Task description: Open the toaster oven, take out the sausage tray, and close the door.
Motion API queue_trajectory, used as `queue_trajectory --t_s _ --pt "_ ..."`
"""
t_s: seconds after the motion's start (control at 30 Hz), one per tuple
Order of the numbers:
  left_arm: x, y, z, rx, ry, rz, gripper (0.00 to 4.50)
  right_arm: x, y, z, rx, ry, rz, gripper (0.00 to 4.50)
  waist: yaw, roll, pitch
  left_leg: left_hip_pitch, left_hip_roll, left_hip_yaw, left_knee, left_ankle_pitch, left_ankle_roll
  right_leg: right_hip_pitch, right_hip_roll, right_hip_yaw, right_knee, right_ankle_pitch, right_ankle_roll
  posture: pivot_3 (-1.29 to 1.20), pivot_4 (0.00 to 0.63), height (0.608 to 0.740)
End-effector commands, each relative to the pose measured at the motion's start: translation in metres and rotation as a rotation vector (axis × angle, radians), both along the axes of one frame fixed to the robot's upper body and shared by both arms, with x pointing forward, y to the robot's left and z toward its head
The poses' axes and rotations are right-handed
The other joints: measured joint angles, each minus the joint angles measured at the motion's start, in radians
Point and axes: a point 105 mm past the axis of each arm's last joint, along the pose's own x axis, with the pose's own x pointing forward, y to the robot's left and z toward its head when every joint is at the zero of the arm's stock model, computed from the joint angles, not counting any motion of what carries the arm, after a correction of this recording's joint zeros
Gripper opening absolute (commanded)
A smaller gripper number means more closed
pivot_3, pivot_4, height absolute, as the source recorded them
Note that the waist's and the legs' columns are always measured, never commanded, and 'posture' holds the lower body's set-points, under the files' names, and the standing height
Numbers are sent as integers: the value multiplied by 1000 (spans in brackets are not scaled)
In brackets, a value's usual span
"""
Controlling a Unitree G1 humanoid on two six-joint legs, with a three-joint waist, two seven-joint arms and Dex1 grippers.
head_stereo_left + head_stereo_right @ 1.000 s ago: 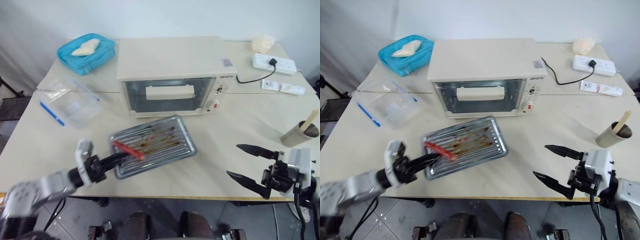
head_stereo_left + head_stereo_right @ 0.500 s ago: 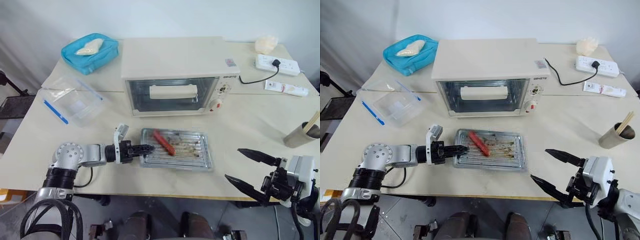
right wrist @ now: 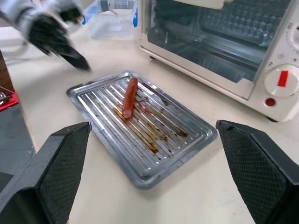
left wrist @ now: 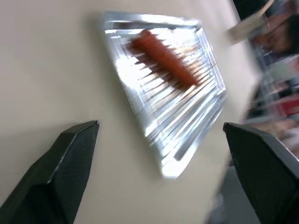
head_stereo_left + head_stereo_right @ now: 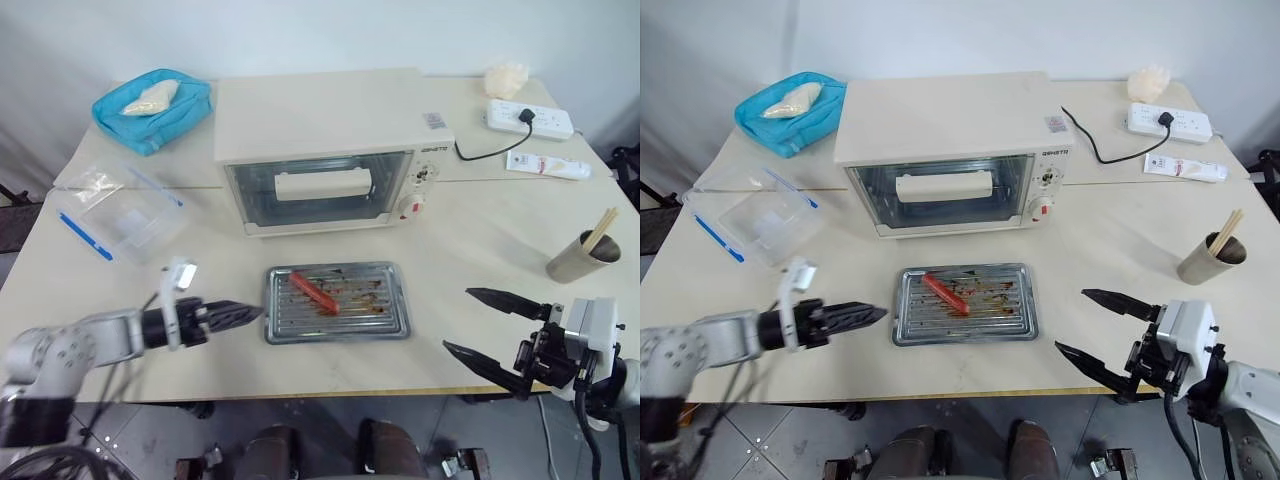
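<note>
The cream toaster oven (image 5: 330,120) stands mid-table with its glass door (image 5: 255,195) closed and the bar handle (image 5: 322,184) across it. Just in front, flat on the table, lies the ribbed metal sausage tray (image 5: 350,318) with brown stains and one red sausage (image 5: 313,292). My left gripper (image 5: 238,314) hovers just left of the tray's short edge, apart from it; in the left wrist view its fingers (image 4: 70,154) stand wide apart and empty. Over the table's front right edge my right gripper (image 5: 457,320) is open and empty, pointing toward the tray (image 3: 140,135).
A clear lidded box (image 5: 120,215) sits at the left, a blue pouch (image 5: 152,108) at the back left. At the back right lie a power strip (image 5: 530,118) with the oven's cord and a white tube (image 5: 545,164). A cup with chopsticks (image 5: 578,258) stands near the right edge.
My left gripper has opened, let go of the tray's left edge and drawn back to the left. The tray was set down flat before the oven. The camera shifted; the right arm held still.
</note>
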Motion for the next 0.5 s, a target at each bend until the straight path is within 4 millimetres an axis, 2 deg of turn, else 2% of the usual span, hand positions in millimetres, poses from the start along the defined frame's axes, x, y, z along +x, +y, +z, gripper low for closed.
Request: queue_trajectory --t_s 0.03,0.1,0.23,0.33,0.5 --pt "3 24 35 119 -507 48 4451 0 3 6 -7 -4 79 4500 12 0 0 -1 0 0 0 0 0 0 -1 0 -1 0 0 0 150 740" --pt "1 30 29 242 -576 20 4451 1 3 7 -15 -5 101 4500 25 -2 0 -2 -1 0 0 0 1 -2 -3 0 -3 0 0 0 150 740" --pt "-13 34 29 307 -659 -70 4451 5 7 10 -35 -15 163 4500 25 -3 0 -3 -1 1 0 0 3 -3 -4 0 -2 0 0 0 150 740" --pt "-24 43 22 371 -649 -122 4451 5 12 9 -71 -38 219 4500 21 -3 0 -3 0 1 0 -1 3 -4 -5 0 -1 0 0 0 150 740" --pt "-16 43 25 389 -722 -90 4451 6 15 5 -91 -52 242 4500 21 -3 0 -3 0 1 0 -1 3 -4 -3 -3 1 0 0 0 150 740"
